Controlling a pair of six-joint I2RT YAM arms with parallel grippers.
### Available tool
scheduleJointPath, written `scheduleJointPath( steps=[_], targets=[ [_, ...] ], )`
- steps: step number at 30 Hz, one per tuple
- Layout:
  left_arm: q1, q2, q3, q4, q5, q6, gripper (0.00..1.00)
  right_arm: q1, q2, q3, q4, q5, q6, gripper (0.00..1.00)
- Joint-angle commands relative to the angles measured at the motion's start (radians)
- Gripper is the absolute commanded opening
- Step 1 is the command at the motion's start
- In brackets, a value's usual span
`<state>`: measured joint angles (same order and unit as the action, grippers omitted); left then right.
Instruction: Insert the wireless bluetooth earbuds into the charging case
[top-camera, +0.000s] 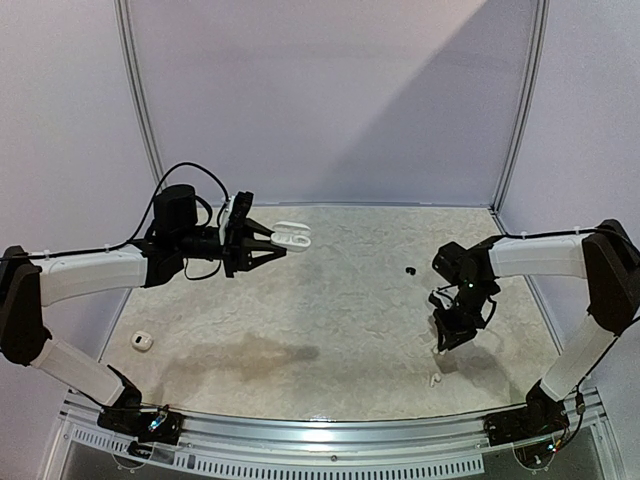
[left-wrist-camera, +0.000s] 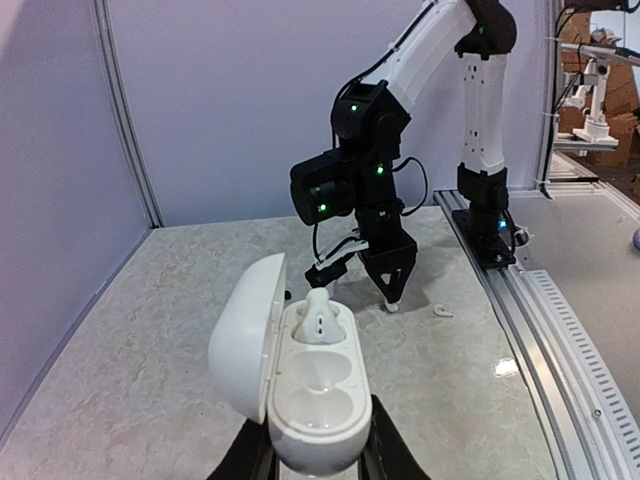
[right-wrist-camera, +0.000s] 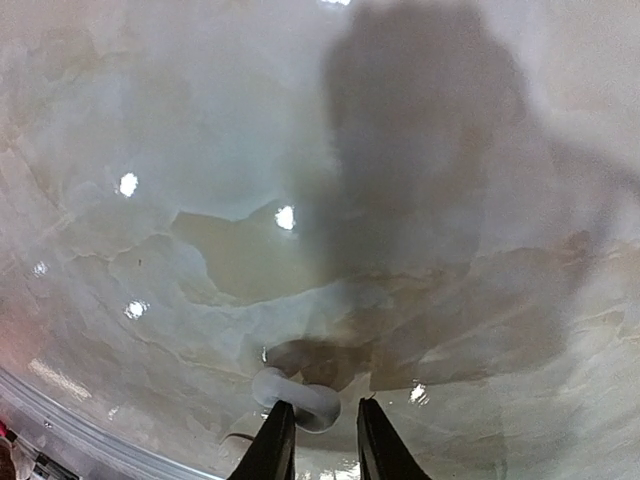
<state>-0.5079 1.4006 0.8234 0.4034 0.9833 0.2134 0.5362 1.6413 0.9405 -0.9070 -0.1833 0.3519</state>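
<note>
Your left gripper (top-camera: 278, 247) is clamped tight on the white, pebble-shaped charging case (left-wrist-camera: 312, 445), holding it up over the far left of the tabletop (top-camera: 330, 300) with its lid (left-wrist-camera: 245, 340) swung open. A seated earbud (left-wrist-camera: 318, 318), white and glossy, stands in the far socket. Your right gripper (right-wrist-camera: 322, 425), jaws nearly together, hovers at a loose earbud (right-wrist-camera: 290, 395), white and slightly elongated, just above the tabletop's near right.

left gripper (left-wrist-camera: 318, 450) cut off at frame bottom, charging case (left-wrist-camera: 300, 400) base hidden in it, white earbud (right-wrist-camera: 290, 395) half behind right gripper (right-wrist-camera: 322, 405), grip unclear, black speck (top-camera: 409, 269) too small for us to name
</note>
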Motion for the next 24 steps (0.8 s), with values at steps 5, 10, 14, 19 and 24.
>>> scheduleJointPath(
  steps=[5,10,14,19,24],
  targets=[
    [-0.003,-0.017,-0.004,-0.01,0.004,0.011,0.0,-0.002,-0.011,-0.027,0.058,-0.015,0.027,0.22],
    [-0.003,-0.015,0.004,-0.015,0.002,0.013,0.0,-0.001,-0.005,-0.032,0.077,-0.004,0.022,0.23],
    [-0.003,-0.013,0.006,-0.018,0.002,0.015,0.0,-0.002,-0.003,-0.045,0.093,-0.029,0.024,0.22],
    [-0.003,-0.015,0.007,-0.021,0.002,0.018,0.0,0.0,-0.005,-0.065,0.094,-0.053,0.034,0.22],
    [-0.003,-0.015,0.005,-0.021,0.001,0.018,0.0,0.001,-0.025,-0.078,0.099,-0.065,0.039,0.16]
  ],
)
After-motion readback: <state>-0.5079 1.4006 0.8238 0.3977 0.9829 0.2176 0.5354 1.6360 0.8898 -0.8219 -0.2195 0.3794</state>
